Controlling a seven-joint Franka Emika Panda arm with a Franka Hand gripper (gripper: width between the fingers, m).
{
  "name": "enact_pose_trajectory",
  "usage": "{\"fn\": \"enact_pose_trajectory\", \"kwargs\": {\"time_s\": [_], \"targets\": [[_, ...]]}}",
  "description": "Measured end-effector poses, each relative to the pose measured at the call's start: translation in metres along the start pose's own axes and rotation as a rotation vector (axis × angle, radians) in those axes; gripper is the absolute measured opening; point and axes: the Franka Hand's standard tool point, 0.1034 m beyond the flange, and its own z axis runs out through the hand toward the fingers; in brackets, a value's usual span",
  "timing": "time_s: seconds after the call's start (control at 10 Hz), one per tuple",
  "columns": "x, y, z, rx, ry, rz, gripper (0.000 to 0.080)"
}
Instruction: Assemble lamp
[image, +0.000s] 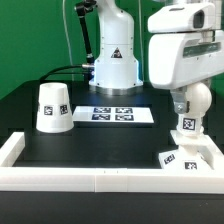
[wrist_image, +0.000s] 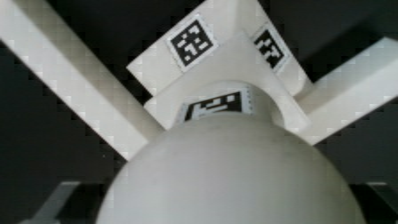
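We see the tool (image: 192, 101) clamped on the bulb (image: 187, 123), tagged end down, in the socket on top of the base (image: 186, 156) at lower right of the exterior view. The base lies in the corner of the white rail (image: 60, 172). The shade (image: 52, 107) stands wide end down on the surface (image: 110, 140) at centre left, well apart, and the marker board (image: 120, 115) lies mid-frame.

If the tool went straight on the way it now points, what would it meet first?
The base, which lies directly below the tool. The bulb it holds already touches the base.
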Motion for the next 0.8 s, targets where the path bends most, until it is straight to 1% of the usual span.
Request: {"fn": "enact_pose_trajectory", "kwargs": {"time_s": [0.1,0.3,0.8], "targets": [[0.0001,0.0002,-0.0003,0.001,-0.002,0.141,0.0577],[-0.0001,0.0027,-0.0013,-0.002,-0.001,0.342,0.0577],[-0.0017,0.0065,-0.0018,-0.006,0.002,0.631,0.0579]]}}
